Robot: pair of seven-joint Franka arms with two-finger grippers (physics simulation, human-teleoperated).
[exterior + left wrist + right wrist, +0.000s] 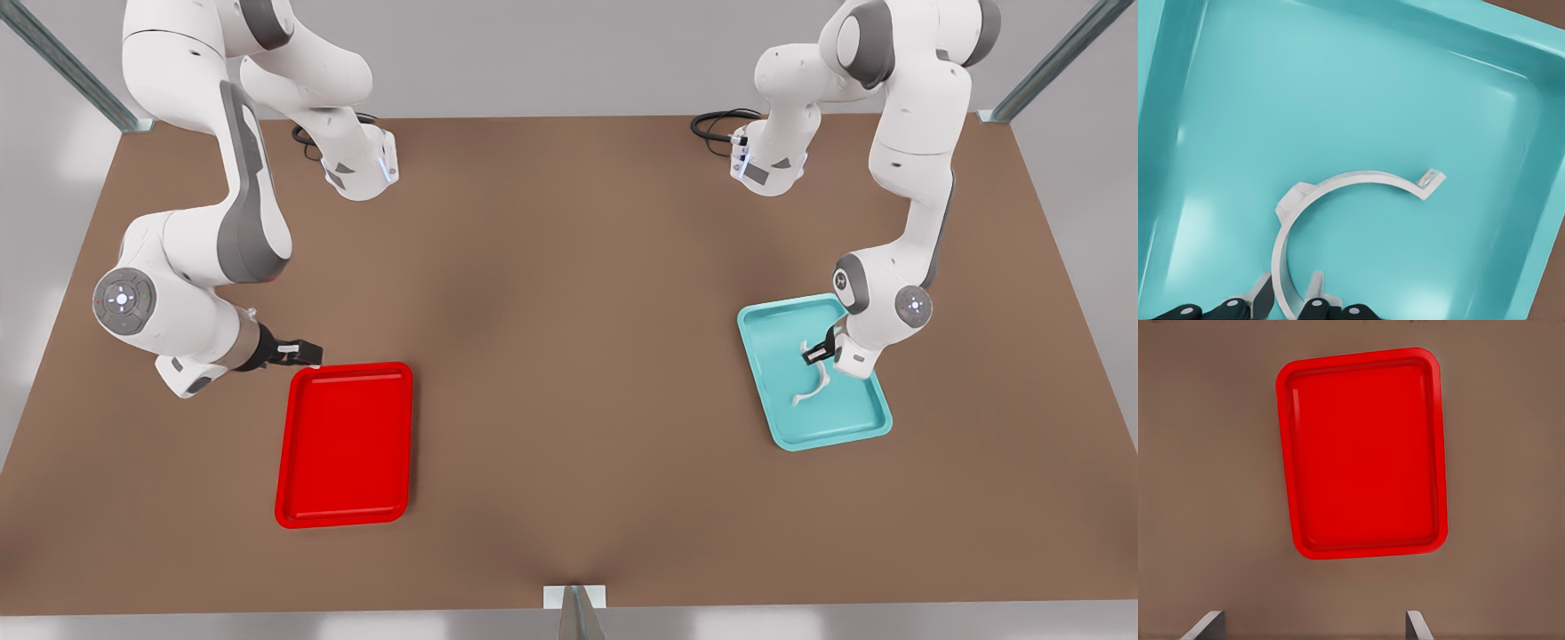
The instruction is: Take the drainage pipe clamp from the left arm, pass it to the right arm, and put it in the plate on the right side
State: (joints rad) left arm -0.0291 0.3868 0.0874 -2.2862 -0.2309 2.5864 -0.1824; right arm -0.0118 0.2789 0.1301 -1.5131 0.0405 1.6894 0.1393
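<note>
The drainage pipe clamp point(1358, 179), a thin white half-ring with flared tabs, lies in a teal tray point(1338, 80). My left gripper point(1288, 283) has its fingers pressed on either side of the strip near one end. In the front view this gripper point(813, 354) reaches down into the teal tray point(853, 418) on the front view's right, with the clamp point(813, 388) just below it. The plate point(345, 444), a glossy red tray, lies on the front view's left. My right gripper point(302, 353) hovers open by the plate's far edge; from its wrist the plate point(1365, 453) lies ahead of the gripper point(1313, 617).
Both trays rest on a brown table point(569, 311). Black cables point(716, 124) coil near the arm base at the back. A metal post point(576, 613) stands at the middle of the table's front edge.
</note>
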